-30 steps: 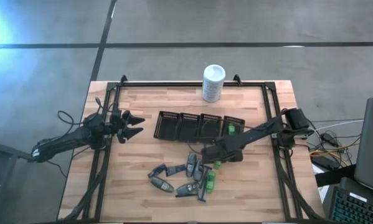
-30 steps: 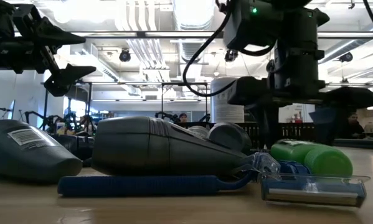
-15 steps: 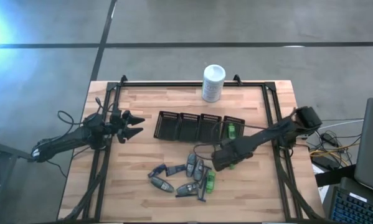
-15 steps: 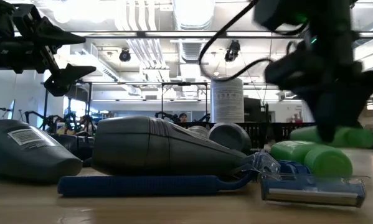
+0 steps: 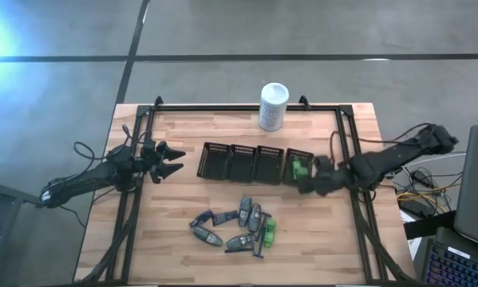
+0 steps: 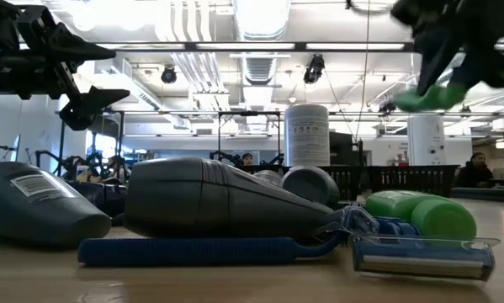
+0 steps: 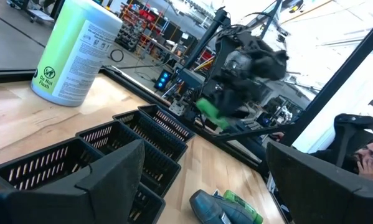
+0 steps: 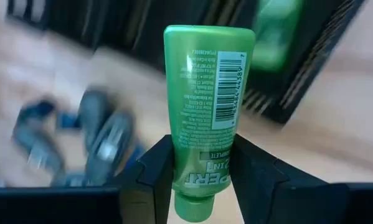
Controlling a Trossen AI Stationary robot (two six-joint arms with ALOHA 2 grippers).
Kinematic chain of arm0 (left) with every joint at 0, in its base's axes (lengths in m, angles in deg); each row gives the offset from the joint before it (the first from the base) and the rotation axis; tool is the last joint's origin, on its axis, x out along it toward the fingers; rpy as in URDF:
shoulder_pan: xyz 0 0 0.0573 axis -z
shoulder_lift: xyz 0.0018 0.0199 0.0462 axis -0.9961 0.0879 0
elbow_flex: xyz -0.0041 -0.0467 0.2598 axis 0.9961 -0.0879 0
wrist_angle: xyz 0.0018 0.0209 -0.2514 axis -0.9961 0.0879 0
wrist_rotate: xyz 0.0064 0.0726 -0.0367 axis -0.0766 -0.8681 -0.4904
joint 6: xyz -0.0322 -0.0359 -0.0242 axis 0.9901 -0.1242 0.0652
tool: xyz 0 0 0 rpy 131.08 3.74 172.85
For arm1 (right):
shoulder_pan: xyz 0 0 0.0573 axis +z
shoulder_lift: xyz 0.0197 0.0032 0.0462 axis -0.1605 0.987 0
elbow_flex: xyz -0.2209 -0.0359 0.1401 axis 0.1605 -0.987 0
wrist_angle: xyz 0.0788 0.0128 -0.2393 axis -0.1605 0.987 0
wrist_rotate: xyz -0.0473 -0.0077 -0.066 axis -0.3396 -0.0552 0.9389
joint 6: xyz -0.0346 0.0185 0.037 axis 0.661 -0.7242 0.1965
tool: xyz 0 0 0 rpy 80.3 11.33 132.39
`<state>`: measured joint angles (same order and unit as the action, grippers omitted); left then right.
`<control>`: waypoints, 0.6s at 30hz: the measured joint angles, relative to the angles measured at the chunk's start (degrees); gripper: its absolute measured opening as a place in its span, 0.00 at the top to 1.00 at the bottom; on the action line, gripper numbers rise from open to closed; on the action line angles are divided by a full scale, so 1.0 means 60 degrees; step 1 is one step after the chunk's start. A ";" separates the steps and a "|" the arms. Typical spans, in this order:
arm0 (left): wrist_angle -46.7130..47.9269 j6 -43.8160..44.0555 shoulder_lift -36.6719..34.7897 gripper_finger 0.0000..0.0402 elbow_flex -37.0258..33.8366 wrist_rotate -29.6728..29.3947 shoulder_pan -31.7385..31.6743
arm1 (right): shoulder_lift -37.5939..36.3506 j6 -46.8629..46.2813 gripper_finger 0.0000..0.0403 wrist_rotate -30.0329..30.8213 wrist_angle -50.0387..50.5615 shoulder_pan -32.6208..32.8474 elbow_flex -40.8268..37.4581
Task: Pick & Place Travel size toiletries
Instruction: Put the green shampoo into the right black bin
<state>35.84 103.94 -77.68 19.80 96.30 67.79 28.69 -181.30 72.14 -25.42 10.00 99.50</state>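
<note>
My right gripper [image 5: 309, 180] is shut on a bright green small bottle [image 8: 208, 93] and holds it in the air beside the right end of the black mesh tray [image 5: 246, 162]. The low view shows that bottle [image 6: 428, 98] high above the table. Another green bottle [image 5: 296, 167] lies in the tray's rightmost compartment. The other travel size toiletries, grey tubes [image 5: 244, 214], blue-ended sticks and one more green bottle [image 5: 269, 231], lie in a pile on the table's near middle. My left gripper [image 5: 171, 162] waits open, left of the tray. My right gripper pinches the green bottle's body near its cap end [image 8: 202, 167] between the two fingers [image 8: 154, 171]. The bottle lies along the fingers and sticks out past their tips, flat end forward. The fingers come from the table's right side. The bottle is lifted clear, roughly level.
A large white canister [image 5: 273, 106] stands at the table's far edge, behind the tray. A black frame [image 5: 346, 151] runs along the table's sides. Bare wood lies between the tray and the pile. People show in the room beyond the table.
My right gripper has shut on a green bottle at the pile's right side. It has lifted the bottle clear and carried it up and toward the table's far right, to the tray's right end. The pile and my left arm have stayed put.
</note>
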 joint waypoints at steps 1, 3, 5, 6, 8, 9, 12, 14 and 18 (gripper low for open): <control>0.0000 0.0000 0.0000 0.15 -0.0001 0.0001 -0.0003 | -0.0204 0.0147 0.69 0.0020 -0.0008 -0.0376 -0.0272; 0.0000 0.0000 0.0000 0.15 -0.0002 0.0004 0.0000 | -0.0478 0.0445 0.68 0.0034 -0.0079 -0.1127 -0.0835; 0.0000 0.0000 0.0000 0.15 -0.0004 0.0002 0.0000 | -0.0626 0.1018 0.67 0.0024 -0.0754 -0.1802 -0.1359; 0.0000 0.0000 0.0000 0.15 -0.0004 0.0004 -0.0002 | -0.0671 0.1361 0.65 -0.0028 -0.1261 -0.2070 -0.1568; 0.0000 0.0000 0.0000 0.15 -0.0003 0.0000 0.0000 | -0.0691 0.2020 0.63 -0.0208 -0.2213 -0.2467 -0.1885; 0.0000 0.0000 0.0000 0.15 -0.0002 0.0004 -0.0001 | -0.0651 0.2259 0.61 -0.0255 -0.2516 -0.2630 -0.1979; 0.0000 0.0000 0.0000 0.15 -0.0004 0.0000 0.0000 | -0.0381 0.2572 0.56 -0.0268 -0.2573 -0.3036 -0.2133; 0.0000 0.0000 0.0000 0.15 -0.0004 0.0000 -0.0001 | -0.0190 0.2651 0.52 -0.0287 -0.2504 -0.3204 -0.2234; 0.0000 0.0000 0.0000 0.15 -0.0004 0.0001 -0.0001 | 0.0026 0.2704 0.44 -0.0305 -0.2538 -0.3234 -0.2226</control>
<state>35.84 103.94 -77.68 19.78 96.31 67.78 28.84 -165.08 70.31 -40.65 -9.40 86.15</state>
